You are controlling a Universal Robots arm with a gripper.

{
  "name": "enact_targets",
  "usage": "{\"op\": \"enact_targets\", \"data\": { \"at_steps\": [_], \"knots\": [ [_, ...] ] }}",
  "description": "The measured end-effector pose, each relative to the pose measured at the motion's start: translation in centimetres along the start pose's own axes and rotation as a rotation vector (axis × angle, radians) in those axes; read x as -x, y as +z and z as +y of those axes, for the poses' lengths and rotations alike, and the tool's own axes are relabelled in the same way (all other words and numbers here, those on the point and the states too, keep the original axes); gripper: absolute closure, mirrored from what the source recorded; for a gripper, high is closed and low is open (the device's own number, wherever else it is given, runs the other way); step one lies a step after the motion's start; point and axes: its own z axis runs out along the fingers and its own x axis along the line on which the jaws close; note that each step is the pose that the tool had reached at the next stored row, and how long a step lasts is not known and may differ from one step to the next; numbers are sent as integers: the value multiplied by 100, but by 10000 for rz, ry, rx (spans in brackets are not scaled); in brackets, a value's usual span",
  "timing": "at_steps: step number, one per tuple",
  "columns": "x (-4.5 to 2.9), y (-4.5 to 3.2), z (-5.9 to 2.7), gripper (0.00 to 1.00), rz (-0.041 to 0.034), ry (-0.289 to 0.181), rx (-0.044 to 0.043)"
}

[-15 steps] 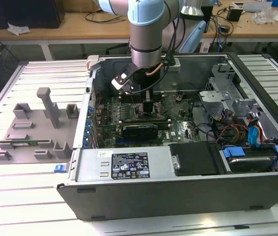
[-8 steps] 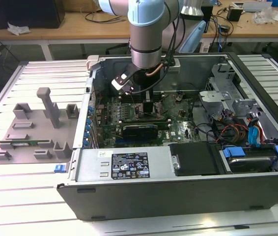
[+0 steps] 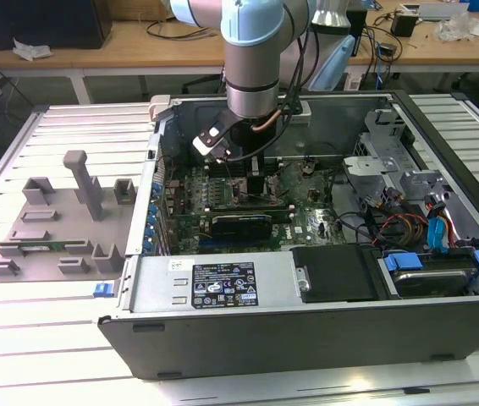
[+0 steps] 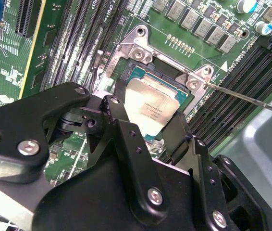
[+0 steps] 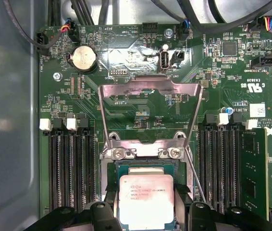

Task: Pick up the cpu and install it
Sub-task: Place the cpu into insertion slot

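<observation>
Pale silver square cpu (image 5: pixel 145 197) sits in the green motherboard's socket (image 5: pixel 148 165); my claw (image 5: pixel 147 207) is part open around its opposite edges; steel retention frame (image 5: pixel 150 87) is open; latching left.

A robotics lab or electronics workshop, industrial robot arm (image 3: pixel 252 59) over an open desktop computer case (image 3: pixel 307 330) with its motherboard (image 5: pixel 141 110) bare, ribbed aluminium work table (image 3: pixel 62 347), grey plastic fixture tray (image 3: pixel 57 245) beside the case, wooden benches (image 3: pixel 96 52) behind strewn with cables (image 3: pixel 180 30)

The exterior view looks down on the whole computer case (image 3: pixel 307 338). My two wrist views, close in, share the cpu (image 4: pixel 151 109) (image 5: pixel 145 199).
</observation>
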Motion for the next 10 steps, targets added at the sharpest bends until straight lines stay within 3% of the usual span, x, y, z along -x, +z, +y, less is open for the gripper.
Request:
{"op": "enact_targets", "data": {
  "at_steps": [10],
  "knots": [
    [-2, 7, 1, 45, 10, 0, 7]
  ]
}}
